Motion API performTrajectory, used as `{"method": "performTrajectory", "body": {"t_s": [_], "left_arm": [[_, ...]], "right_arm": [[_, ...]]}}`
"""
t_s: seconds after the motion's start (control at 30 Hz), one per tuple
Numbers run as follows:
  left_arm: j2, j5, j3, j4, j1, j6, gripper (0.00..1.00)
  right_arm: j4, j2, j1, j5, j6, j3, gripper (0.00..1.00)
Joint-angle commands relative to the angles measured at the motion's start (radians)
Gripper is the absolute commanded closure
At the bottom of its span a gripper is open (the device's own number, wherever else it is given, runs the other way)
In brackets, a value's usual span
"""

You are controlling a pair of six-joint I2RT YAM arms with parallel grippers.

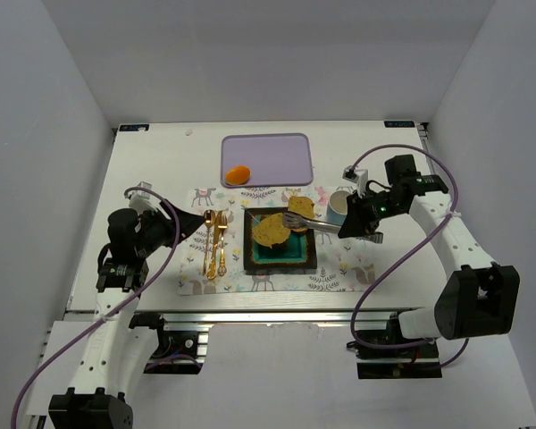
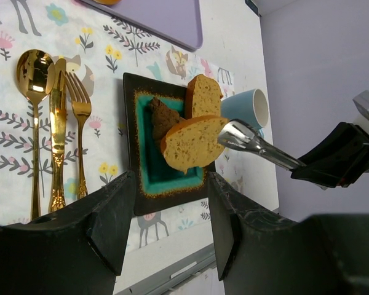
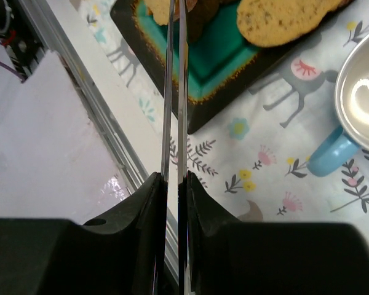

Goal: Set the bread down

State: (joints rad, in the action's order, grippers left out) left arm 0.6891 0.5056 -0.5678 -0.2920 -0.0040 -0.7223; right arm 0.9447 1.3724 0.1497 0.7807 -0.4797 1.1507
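Note:
A square black plate with a teal well sits on a patterned placemat. Tongs hold a golden slice over it; on it lie a second slice leaning at the far right corner, and a dark brown roll behind them. My right gripper is shut on metal tongs. The tong tips pinch the golden slice over the plate. In the right wrist view the tongs run between my shut fingers. My left gripper is open and empty, left of the plate.
A blue cup stands right of the plate, close under the tongs. Gold cutlery lies left of the plate. A purple tray at the back holds a small orange fruit. The table's near edge is close below the plate.

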Motion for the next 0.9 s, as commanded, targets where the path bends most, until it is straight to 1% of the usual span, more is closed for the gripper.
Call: {"method": "performTrajectory", "body": {"t_s": [0.0, 0.07, 0.1, 0.17, 0.2, 0.27, 0.3, 0.4, 0.63, 0.77, 0.87], "left_arm": [[-0.003, 0.025, 0.008, 0.036, 0.002, 0.009, 0.4], [-0.006, 0.027, 0.011, 0.034, 0.002, 0.009, 0.4], [-0.01, 0.027, 0.011, 0.031, 0.002, 0.009, 0.4], [-0.023, 0.019, 0.013, 0.021, 0.002, 0.011, 0.4], [-0.032, 0.017, 0.014, 0.017, 0.002, 0.011, 0.4], [-0.042, 0.013, 0.019, 0.005, 0.002, 0.011, 0.4], [-0.045, 0.013, 0.02, 0.004, 0.002, 0.011, 0.4], [-0.054, 0.008, 0.02, -0.004, 0.002, 0.011, 0.4], [-0.046, 0.008, 0.017, 0.002, 0.002, 0.011, 0.4], [-0.033, 0.011, 0.014, 0.011, 0.002, 0.012, 0.4], [-0.02, 0.016, 0.013, 0.022, 0.002, 0.012, 0.4]], "right_arm": [[0.029, -0.044, -0.006, -0.04, -0.059, -0.02, 0.89], [0.011, -0.045, -0.006, -0.067, -0.025, -0.029, 0.88], [-0.004, -0.047, -0.007, -0.075, -0.011, -0.034, 0.84], [-0.018, -0.042, -0.006, -0.095, 0.019, -0.036, 0.81], [-0.024, -0.036, -0.007, -0.097, 0.024, -0.032, 0.75], [-0.029, -0.032, -0.009, -0.101, 0.033, -0.029, 0.67], [-0.029, -0.029, -0.009, -0.103, 0.035, -0.023, 0.62], [-0.037, -0.026, -0.015, -0.095, 0.038, -0.014, 0.56], [-0.053, -0.042, -0.035, -0.063, 0.038, 0.018, 0.53], [-0.067, -0.05, -0.058, -0.04, 0.038, 0.046, 0.54], [-0.076, -0.061, -0.061, -0.02, 0.036, 0.072, 0.56]]}}
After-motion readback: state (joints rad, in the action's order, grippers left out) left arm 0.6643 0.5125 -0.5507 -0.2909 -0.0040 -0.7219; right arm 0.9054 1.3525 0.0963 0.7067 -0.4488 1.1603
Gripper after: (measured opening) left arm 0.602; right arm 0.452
